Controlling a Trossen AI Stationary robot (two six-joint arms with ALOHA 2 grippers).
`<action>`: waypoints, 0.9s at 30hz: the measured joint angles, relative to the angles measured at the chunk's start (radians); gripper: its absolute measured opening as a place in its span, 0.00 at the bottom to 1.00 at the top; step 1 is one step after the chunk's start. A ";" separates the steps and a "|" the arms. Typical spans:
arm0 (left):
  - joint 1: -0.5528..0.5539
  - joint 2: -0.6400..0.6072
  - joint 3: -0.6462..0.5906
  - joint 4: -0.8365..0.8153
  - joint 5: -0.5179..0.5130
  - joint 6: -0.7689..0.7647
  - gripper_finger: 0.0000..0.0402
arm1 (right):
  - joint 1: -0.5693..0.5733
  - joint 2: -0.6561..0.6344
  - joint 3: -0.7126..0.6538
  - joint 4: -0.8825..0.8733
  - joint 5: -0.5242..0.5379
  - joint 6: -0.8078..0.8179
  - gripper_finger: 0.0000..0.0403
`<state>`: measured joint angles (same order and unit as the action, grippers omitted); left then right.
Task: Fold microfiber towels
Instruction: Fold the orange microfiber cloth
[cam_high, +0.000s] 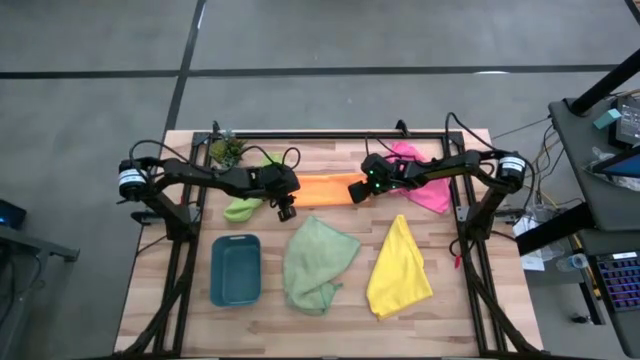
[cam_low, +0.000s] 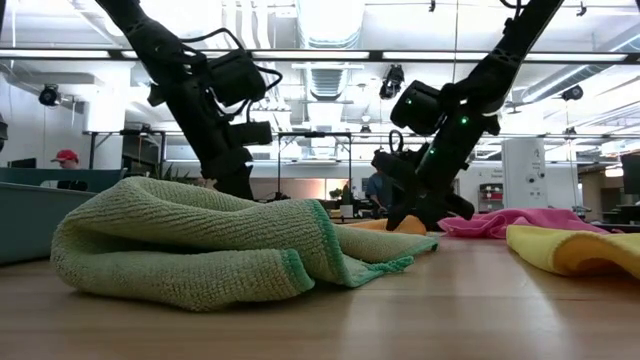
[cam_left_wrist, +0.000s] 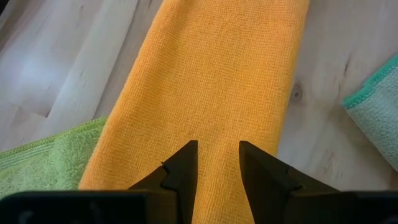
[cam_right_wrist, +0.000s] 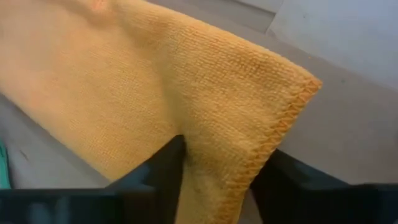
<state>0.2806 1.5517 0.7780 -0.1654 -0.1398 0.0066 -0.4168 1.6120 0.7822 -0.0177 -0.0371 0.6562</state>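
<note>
Microfiber towels lay scattered across the counter (cam_high: 330, 322), and as far as I could judge the job was in its early part: none sat as a finished square. Taking the orange towel (cam_high: 325, 188) as my landmark, it lay at the middle of the far half as a long narrow band, seemingly folded lengthwise once, and it was the one in hand. Toward me from it the pale sage green towel (cam_high: 315, 262) sat in a rumpled heap, its darker edging showing in the low view. Beside that, on the right arm's side, the yellow towel (cam_high: 399, 268) lay as a loose pointed shape. The pink towel (cam_high: 425, 178) was bunched off the orange one's right end, and the lime green towel (cam_high: 247, 203) was crumpled off its left end.

My left gripper (cam_left_wrist: 217, 163) hovered over the orange band's left end, fingers (cam_left_wrist: 183, 167) a little apart with only cloth below them, nothing pinched. My right gripper (cam_right_wrist: 221, 177) was at the right end, its fingers on either side of the stitched corner; whether they had truly clamped it I could not tell.
</note>
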 joint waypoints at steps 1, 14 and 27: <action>0.000 0.000 0.000 0.000 0.000 0.000 0.25 | 0.000 -0.003 -0.001 -0.003 -0.001 0.000 0.33; -0.001 -0.009 0.000 -0.058 -0.025 -0.001 0.25 | 0.000 -0.044 -0.001 -0.067 0.004 -0.049 0.03; -0.001 -0.013 -0.047 0.033 -0.029 -0.029 0.25 | 0.000 -0.211 -0.001 -0.297 0.073 -0.036 0.03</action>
<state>0.2794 1.5387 0.7315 -0.1328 -0.1692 -0.0220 -0.4171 1.4006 0.7815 -0.3144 0.0359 0.6202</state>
